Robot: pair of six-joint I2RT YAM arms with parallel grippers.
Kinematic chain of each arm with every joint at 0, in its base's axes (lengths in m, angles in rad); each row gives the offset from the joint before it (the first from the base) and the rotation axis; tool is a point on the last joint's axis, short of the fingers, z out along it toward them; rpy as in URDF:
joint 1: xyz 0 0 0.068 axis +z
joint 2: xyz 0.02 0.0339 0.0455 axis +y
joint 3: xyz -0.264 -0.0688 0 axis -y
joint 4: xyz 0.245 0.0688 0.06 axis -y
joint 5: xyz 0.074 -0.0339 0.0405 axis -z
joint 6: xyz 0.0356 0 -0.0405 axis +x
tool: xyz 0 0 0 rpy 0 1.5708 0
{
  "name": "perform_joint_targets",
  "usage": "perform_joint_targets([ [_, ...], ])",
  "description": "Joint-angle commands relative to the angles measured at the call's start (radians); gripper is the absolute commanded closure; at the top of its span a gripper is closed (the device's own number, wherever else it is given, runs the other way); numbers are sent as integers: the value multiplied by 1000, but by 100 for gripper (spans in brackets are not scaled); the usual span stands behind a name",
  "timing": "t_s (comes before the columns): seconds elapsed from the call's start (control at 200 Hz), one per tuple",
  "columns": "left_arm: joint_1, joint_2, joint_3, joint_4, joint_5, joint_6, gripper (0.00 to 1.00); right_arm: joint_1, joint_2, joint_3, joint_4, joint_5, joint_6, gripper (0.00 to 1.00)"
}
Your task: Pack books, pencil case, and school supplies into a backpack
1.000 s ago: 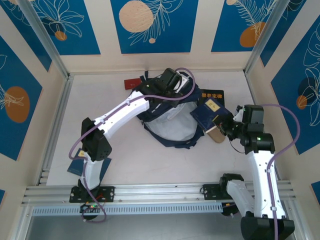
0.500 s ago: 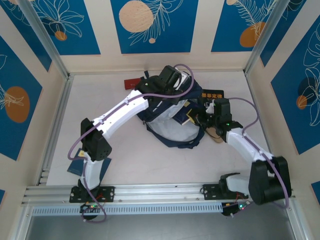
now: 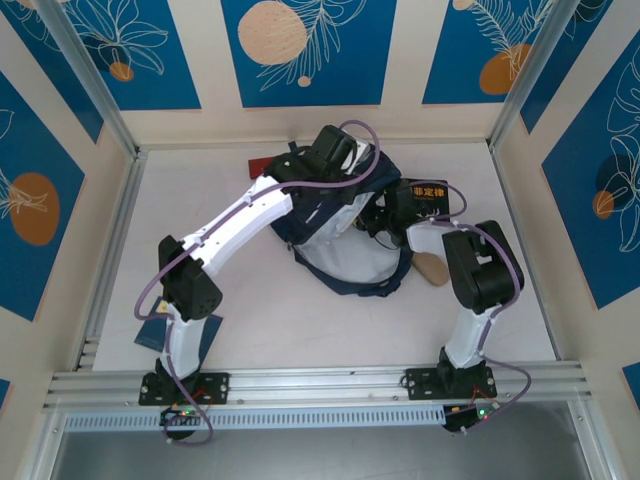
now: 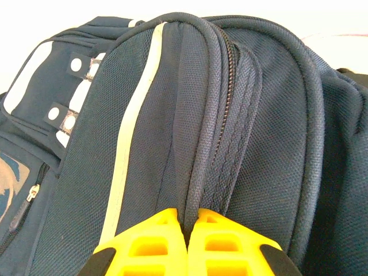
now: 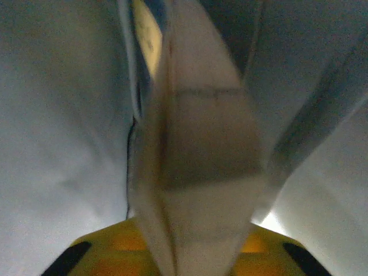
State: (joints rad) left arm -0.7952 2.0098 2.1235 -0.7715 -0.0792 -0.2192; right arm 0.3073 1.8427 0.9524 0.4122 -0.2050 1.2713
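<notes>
The left claw (image 4: 187,230) is pressed together on a piped seam of the large navy-blue fabric backpack (image 4: 172,115), probably holding its mouth up for loading. The right claw (image 5: 195,244) reaches inside, with a pale blurred flat thing (image 5: 201,144) between its jaws; I cannot tell whether it is pinched or loose. The overhead view places the backpack toward the desk's (image 3: 250,320) far edge, with 1 black-covered book with yellow-orange characters (image 3: 424,192) just beside its right side.
</notes>
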Motion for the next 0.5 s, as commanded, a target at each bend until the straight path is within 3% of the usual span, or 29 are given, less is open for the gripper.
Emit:
perform_joint_targets([
  [0.0,17,-42,66,71,35,-46,100,8,22,42,46,0,25,61],
  [0.085,25,-39,65,64,38,-53,100,4,-22,3,11,16,17,44],
  [0.175,32,-36,63,63,44,-58,100,-8,-97,-59,-26,0,2,38],
  [0.36,42,-25,56,47,56,-61,100,-34,-278,-177,-231,-103,-110,43],
  [0.495,48,-26,17,54,73,-79,100,-36,-478,-261,-470,-21,-197,50],
])
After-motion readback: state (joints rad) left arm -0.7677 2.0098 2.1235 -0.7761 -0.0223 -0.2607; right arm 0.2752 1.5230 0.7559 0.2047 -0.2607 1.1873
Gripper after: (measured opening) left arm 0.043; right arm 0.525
